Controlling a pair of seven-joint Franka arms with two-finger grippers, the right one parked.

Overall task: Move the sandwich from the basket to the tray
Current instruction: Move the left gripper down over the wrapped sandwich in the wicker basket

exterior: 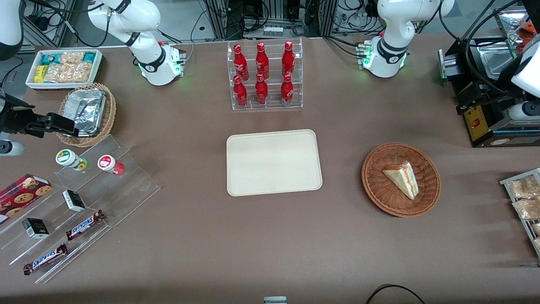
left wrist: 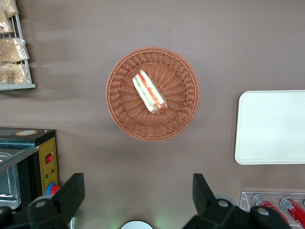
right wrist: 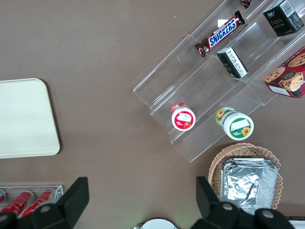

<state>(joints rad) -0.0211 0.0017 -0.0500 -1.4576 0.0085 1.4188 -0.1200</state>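
Note:
The sandwich (exterior: 403,179), a pale bread wedge with red and green filling, lies in the round reddish-brown wicker basket (exterior: 375,185). Both also show in the left wrist view: the sandwich (left wrist: 149,92) in the basket (left wrist: 121,112). The cream tray (exterior: 274,162) lies flat and bare beside the basket, toward the parked arm's end; its edge shows in the left wrist view (left wrist: 271,126). My left gripper (exterior: 466,101) hangs high over the black machine, farther from the front camera than the basket. In the left wrist view the gripper (left wrist: 138,191) is open and empty, well apart from the basket.
A black machine with a yellow panel (exterior: 479,122) stands under the gripper. A clear rack of red bottles (exterior: 263,76) stands farther back than the tray. A wire rack of snack bags (exterior: 525,198) lies at the working arm's table edge. Stepped clear shelves (exterior: 84,202) hold snacks at the parked arm's end.

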